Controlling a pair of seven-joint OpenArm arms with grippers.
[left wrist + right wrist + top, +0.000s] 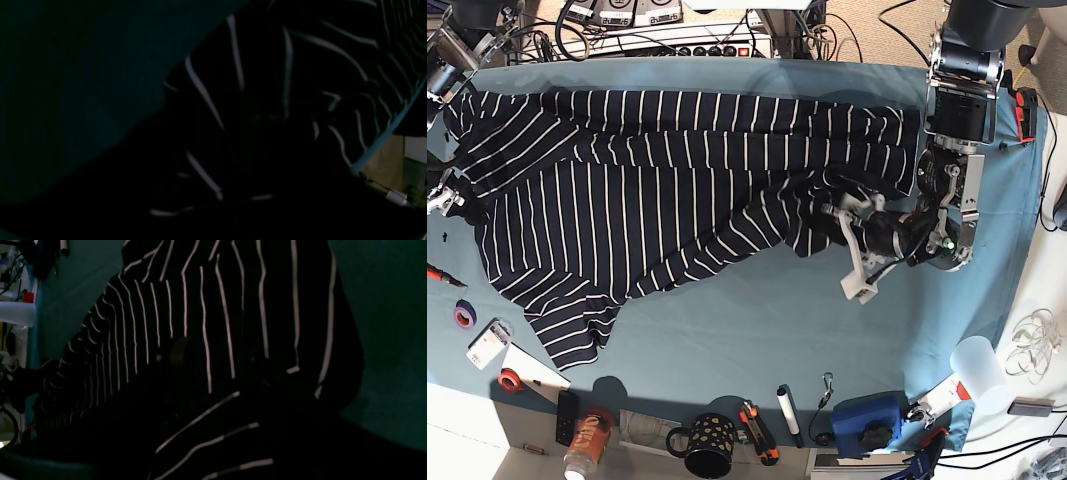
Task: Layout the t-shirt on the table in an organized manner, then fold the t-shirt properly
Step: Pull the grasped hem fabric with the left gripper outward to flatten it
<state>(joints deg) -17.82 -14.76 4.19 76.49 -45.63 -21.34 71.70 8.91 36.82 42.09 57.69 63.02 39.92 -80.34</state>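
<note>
The t-shirt (pixel 657 190) lies spread across the far half of the teal surface (pixel 757 320), one sleeve trailing toward the near left corner and its bunched hem reaching toward the right edge. The left gripper (pixel 832 222) is held well above the table at that bunched hem with fabric gathered around its fingers, though whether the jaws have clamped the cloth I cannot tell. The right gripper sits at the far left corner, only partly visible in base view, and its wrist view shows only dark striped folds, so its state is unclear too.

Both wrist views are rendered very dark and blurred, while the base view is evenly lit and sharp.
</note>
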